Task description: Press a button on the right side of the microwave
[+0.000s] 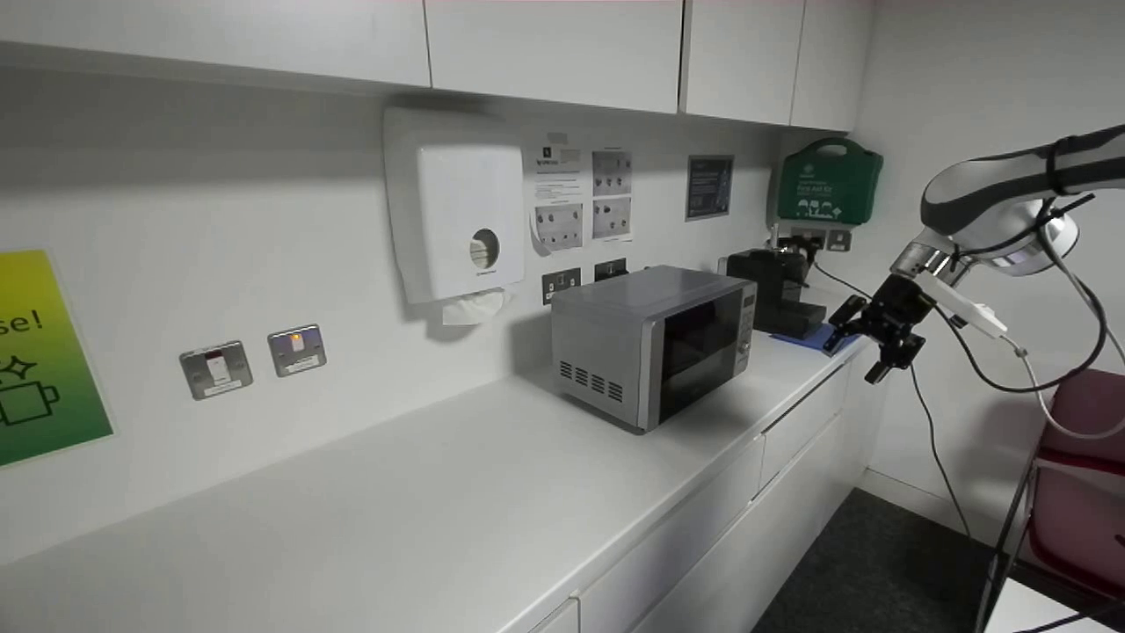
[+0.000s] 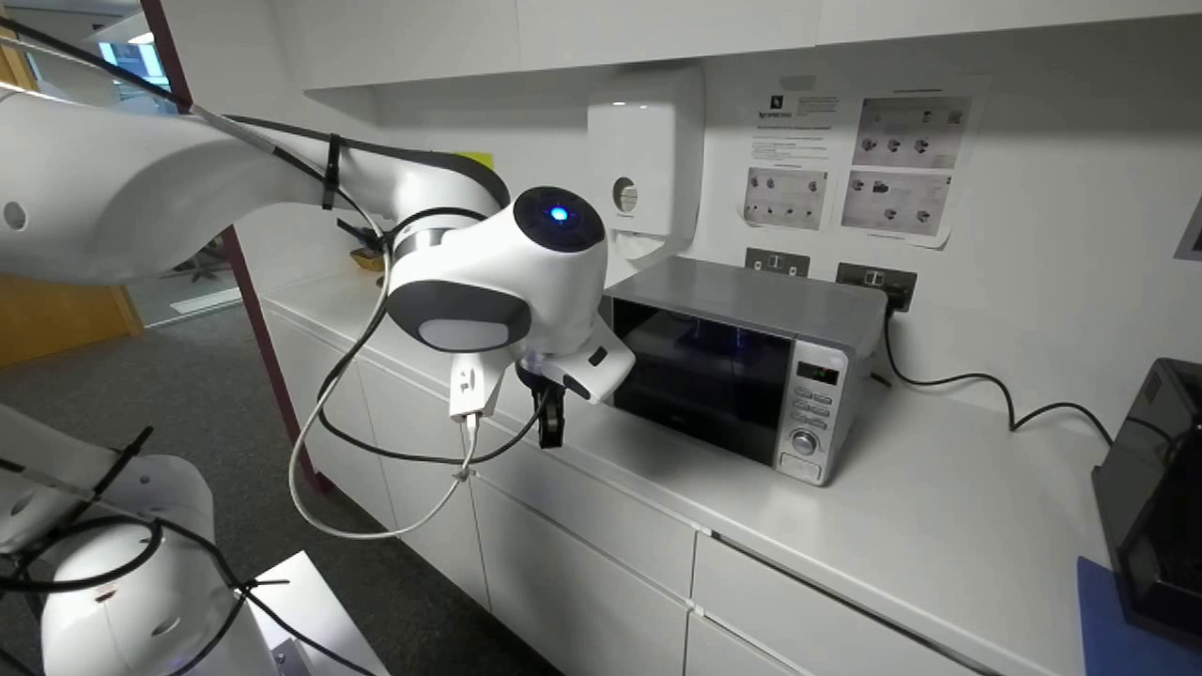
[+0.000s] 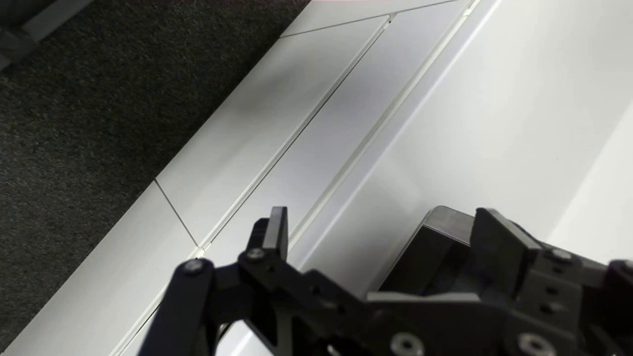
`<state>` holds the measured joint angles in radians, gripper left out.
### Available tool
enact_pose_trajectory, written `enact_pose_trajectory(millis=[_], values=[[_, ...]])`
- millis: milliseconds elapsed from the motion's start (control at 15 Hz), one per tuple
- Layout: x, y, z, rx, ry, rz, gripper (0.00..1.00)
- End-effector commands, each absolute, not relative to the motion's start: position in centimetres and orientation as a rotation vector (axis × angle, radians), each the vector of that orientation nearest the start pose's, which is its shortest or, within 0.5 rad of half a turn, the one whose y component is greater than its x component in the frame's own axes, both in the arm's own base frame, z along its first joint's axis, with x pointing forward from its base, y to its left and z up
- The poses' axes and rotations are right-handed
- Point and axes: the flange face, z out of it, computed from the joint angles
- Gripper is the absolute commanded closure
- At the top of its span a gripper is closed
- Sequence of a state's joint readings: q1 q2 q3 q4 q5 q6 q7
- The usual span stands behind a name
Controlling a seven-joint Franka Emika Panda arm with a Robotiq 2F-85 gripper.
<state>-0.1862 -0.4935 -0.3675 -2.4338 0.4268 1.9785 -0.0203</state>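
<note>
The grey microwave with a dark glass window stands on the counter, in both exterior views (image 1: 606,343) (image 2: 751,291). Its control strip (image 2: 808,413), with a display, small buttons and a round knob, is at the right of its front. My black gripper (image 1: 854,360) is open and empty, in the air in front of the counter and apart from the microwave. In an exterior view, the arm's wrist hides most of the gripper (image 2: 552,422) and the window's left edge. In the wrist view the open gripper (image 3: 382,215) shows the microwave's corner (image 3: 447,222) partly behind one finger.
A white counter (image 1: 395,510) has drawers below. A black machine (image 1: 773,290) and a blue mat (image 1: 813,337) stand beyond the microwave. A white wall dispenser (image 1: 466,211) and upper cabinets (image 1: 554,53) hang above. Loose cables (image 2: 376,451) loop from the arm. A red chair (image 1: 1081,492) stands nearby.
</note>
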Motion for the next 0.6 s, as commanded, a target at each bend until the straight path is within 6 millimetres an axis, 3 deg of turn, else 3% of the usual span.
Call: enact_pose_trajectory(millis=[0,533], values=[[36.1,-20.3,48.1,-2.41,0.894,-0.194,0.0],[38.8,-26.2,47.1,-2.032,1.266,-0.494,0.0]])
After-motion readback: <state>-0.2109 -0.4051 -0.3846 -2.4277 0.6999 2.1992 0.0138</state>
